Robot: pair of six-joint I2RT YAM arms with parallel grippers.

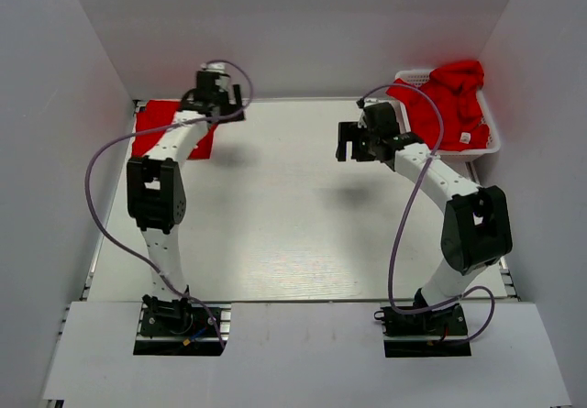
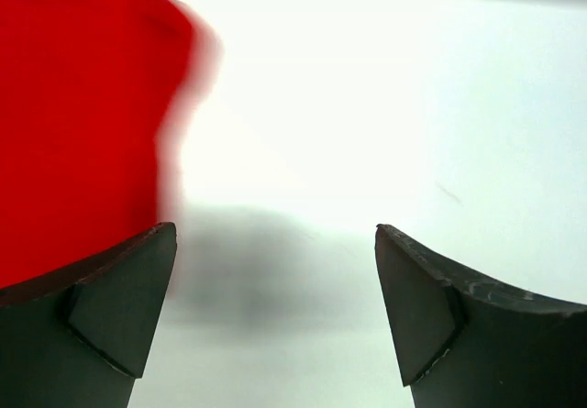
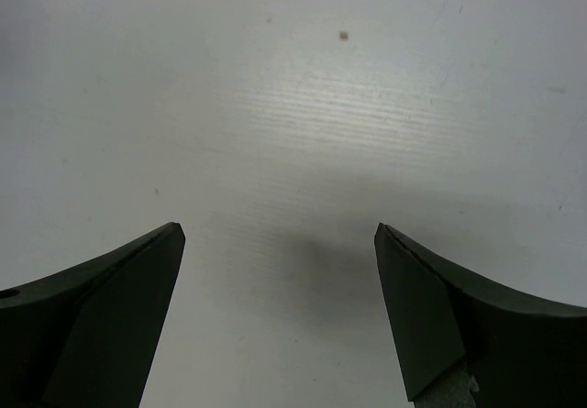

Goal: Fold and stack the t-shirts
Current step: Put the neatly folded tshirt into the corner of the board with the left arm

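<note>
A folded red t-shirt (image 1: 161, 126) lies flat at the table's far left, partly under my left arm. It fills the left of the left wrist view (image 2: 83, 124). My left gripper (image 1: 223, 105) is open and empty just right of that shirt, above bare table (image 2: 275, 243). More red t-shirts (image 1: 451, 101), one with a small white tag, are heaped in the white basket (image 1: 491, 144) at the far right. My right gripper (image 1: 353, 142) is open and empty over bare table (image 3: 280, 243), left of the basket.
White walls close in the table at the back and both sides. The white tabletop (image 1: 293, 215) lies between the two arms. A raised white ledge (image 1: 303, 353) runs along the near edge by the arm bases.
</note>
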